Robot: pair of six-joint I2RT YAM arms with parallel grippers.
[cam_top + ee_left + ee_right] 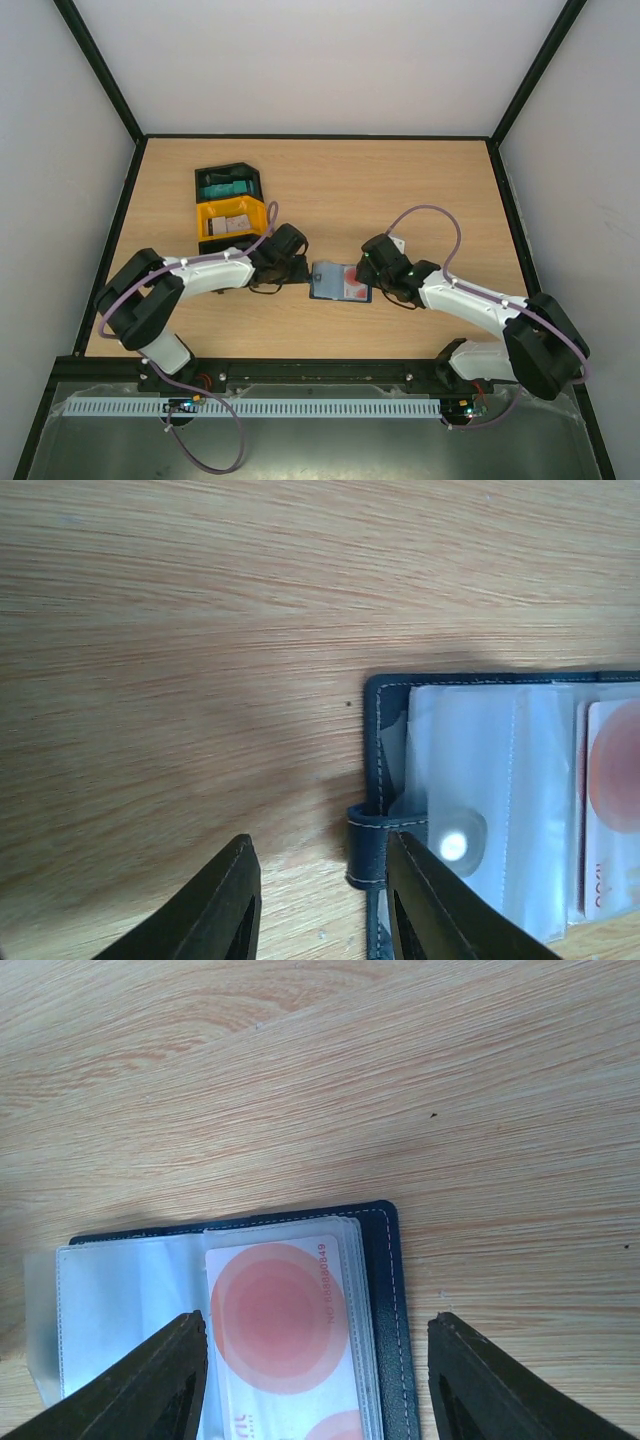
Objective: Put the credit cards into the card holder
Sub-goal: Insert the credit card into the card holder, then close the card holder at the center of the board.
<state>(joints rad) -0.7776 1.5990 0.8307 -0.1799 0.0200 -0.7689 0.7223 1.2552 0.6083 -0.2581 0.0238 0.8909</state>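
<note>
The card holder (330,280) lies open on the table between my two grippers, dark navy with clear sleeves inside. A red-and-white credit card (280,1330) sits in the right-hand sleeve, its edge also showing in the left wrist view (612,810). My left gripper (320,905) is open at the holder's left edge (375,740). The clasp tab (367,848) stands between its jaws, close beside the right finger (430,910). My right gripper (320,1380) is open wide over the holder's right half, one finger (160,1385) above the sleeves, the other past the navy edge (395,1310).
A yellow tray (208,228) with whitish cards (231,225) in it stands at the back left, and a black tray (226,184) is just behind it. Bare wood lies around the holder. Dark frame rails border the table.
</note>
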